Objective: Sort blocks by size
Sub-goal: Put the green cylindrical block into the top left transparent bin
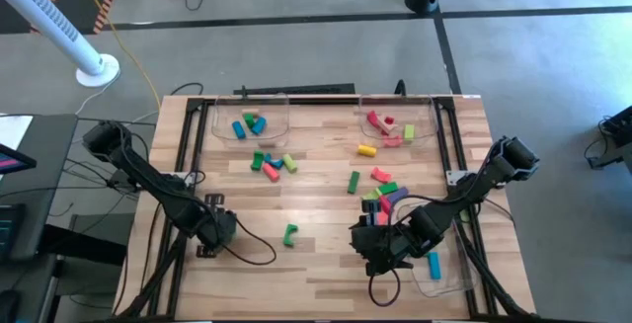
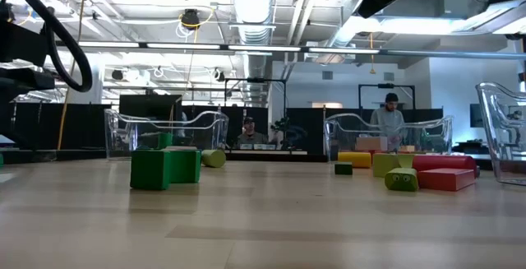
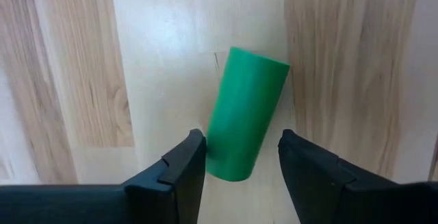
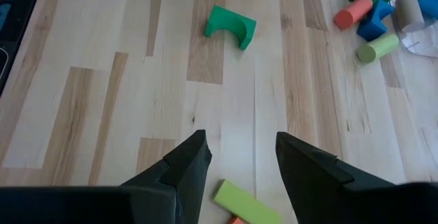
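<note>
From above, the left gripper (image 1: 219,226) is low over the table (image 1: 326,274) at its left side. The right gripper (image 1: 383,249) is near a clear tray (image 1: 446,276) with a blue block (image 1: 434,264). Blocks lie scattered in the middle; a green arch (image 1: 290,233) lies between the arms.

In the low view, that arch (image 2: 164,168) stands on the wood, with a lime cylinder behind it.

At the left wrist, a green cylinder (image 3: 245,113) lies between the parted fingers (image 3: 179,176), released.

At the right wrist, the fingers (image 4: 185,172) are apart, holding nothing, above a lime bar (image 4: 245,204).
</note>
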`<state>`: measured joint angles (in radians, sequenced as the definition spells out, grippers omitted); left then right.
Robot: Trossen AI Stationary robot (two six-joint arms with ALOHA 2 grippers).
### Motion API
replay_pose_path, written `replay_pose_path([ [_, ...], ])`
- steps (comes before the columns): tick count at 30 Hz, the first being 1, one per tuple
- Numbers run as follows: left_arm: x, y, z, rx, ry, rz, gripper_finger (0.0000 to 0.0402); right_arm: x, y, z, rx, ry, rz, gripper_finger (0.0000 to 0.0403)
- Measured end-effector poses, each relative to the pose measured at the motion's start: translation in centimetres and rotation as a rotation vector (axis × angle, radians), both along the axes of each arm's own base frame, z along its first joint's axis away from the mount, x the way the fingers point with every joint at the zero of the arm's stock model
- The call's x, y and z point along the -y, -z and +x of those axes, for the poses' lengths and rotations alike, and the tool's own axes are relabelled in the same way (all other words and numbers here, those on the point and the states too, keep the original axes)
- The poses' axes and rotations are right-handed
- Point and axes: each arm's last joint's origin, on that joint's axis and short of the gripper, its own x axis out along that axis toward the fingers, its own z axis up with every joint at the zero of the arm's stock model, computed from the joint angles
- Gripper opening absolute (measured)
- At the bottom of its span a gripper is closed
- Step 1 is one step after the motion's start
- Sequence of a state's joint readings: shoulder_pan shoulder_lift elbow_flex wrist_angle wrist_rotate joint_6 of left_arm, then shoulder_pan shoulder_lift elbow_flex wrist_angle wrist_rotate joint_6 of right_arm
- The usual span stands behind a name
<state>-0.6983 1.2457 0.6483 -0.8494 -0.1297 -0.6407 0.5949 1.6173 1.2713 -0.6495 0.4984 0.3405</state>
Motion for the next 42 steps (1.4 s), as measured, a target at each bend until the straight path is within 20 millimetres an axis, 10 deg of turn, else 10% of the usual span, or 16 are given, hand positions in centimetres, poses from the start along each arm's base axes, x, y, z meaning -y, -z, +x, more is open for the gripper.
replay_pose_path([
  [12, -0.7, 1.5, -0.8, -0.041, -0.03, 0.022, 0.0234, -0.2, 0.0, -0.1, 0.0, -0.006, 0.0, 0.0202],
  [42, -0.8, 1.7, -1.0, 0.021, -0.024, 0.054, 0.0197, 0.0, 0.0, 0.0, 0.003, 0.0, 0.002, 0.0202],
])
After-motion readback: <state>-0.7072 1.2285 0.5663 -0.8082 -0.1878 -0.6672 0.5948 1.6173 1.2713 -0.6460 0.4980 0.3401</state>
